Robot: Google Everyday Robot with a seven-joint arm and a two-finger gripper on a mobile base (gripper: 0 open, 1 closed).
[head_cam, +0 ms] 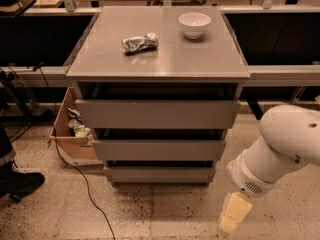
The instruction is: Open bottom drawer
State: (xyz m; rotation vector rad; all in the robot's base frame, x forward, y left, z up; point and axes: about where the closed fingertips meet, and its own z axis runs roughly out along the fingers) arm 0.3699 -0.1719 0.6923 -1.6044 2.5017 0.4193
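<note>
The claw (230, 220) hangs low at the bottom right, just above the floor. It sits at the end of the fat white arm (280, 149). It is off to the right of the grey cabinet and does not touch it. I cannot tell if the claw is open or closed.

The bottom drawer (160, 174) is the lowest of three, close to the floor and to the left of the claw. It looks shut, though the dark gap above it makes that hard to be sure of. Its front is flat, with no handle.

To do this well, the claw should go left to the front of that drawer. It could hook the top edge in the dark gap, then pull straight out and level so the drawer does not jam. It must not catch the middle drawer (158, 150) just above. A slow pull would keep the white bowl (194, 24) and the foil packet (140, 43) still on the surface (165, 61).
</note>
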